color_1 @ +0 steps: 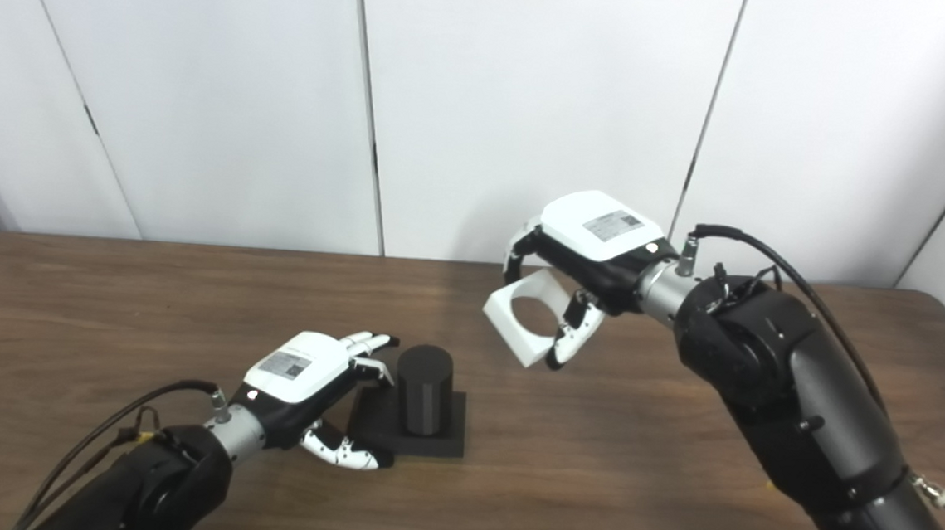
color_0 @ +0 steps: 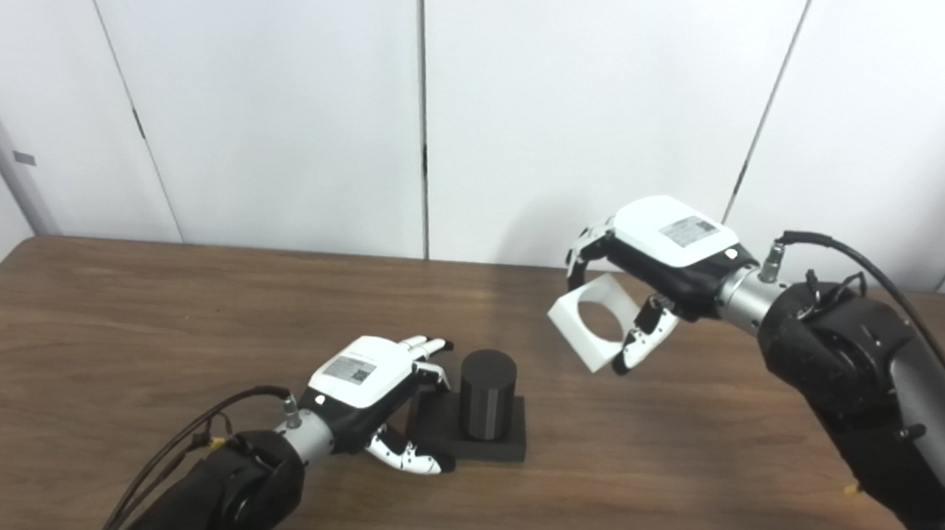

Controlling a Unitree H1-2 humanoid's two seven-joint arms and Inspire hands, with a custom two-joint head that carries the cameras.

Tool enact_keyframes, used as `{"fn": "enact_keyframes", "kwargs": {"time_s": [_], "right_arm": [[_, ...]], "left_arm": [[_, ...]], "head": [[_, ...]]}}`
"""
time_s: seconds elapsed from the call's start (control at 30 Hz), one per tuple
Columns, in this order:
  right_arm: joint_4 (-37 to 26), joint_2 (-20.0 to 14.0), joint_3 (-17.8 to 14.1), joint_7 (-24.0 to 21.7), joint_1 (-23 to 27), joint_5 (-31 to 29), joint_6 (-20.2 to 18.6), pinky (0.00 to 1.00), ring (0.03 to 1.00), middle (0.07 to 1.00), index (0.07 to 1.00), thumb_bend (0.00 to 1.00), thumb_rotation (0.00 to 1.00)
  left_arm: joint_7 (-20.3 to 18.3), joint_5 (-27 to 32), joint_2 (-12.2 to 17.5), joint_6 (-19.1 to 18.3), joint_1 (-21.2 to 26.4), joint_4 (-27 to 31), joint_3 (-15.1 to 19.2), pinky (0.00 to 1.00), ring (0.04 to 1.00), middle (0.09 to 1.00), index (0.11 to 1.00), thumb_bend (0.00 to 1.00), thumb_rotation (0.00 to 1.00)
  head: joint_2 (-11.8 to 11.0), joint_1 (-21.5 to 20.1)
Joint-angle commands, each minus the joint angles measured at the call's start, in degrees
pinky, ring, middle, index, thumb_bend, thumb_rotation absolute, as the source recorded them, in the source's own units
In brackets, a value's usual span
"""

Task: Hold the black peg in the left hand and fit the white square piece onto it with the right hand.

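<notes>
The black peg (color_0: pixel 487 392) stands upright on its square base on the counter (color_0: pixel 101 339), its axis vertical. The left hand (color_0: pixel 364 390) holds the base at its left side, thumb in front, fingers (color_0: pixel 425 345) behind. The white square piece (color_0: pixel 593 319), clasped aloft by the right hand (color_0: pixel 655 269), hangs up and rightward, hole tilted.

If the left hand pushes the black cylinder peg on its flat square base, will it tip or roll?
The black cylinder peg probably slides rather than rolls: its flat square base lies flat on the wooden table. Tipping seems unlikely, since the base is wider than the peg. It looks rigid.
</notes>
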State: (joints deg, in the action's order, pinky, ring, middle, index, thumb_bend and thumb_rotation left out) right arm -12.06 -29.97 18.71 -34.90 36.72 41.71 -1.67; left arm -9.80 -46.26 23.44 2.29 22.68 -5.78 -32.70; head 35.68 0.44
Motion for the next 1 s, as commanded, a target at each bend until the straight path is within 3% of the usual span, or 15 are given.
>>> {"fn": "enact_keyframes", "kwargs": {"time_s": [0.0,0.97], "right_arm": [[-1.83,0.48,-1.07,0.17,3.32,-0.83,-0.23,0.84,0.841,0.76,0.479,0.52,0.13],[1.5,9.09,3.32,-0.5,5.7,0.48,1.22,0.89,0.856,0.763,0.477,0.52,0.14]], "left_arm": [[-5.7,-1.76,-1.49,-0.09,-2.34,-2.91,-3.75,0.83,0.955,0.961,0.641,0.95,0.28],[-6.34,-1.9,-2.12,-2.22,-1.96,-1.5,-4.08,0.84,0.957,0.961,0.636,0.95,0.28]], "head": [[0.08,0.19],[0.73,1.48]]}}
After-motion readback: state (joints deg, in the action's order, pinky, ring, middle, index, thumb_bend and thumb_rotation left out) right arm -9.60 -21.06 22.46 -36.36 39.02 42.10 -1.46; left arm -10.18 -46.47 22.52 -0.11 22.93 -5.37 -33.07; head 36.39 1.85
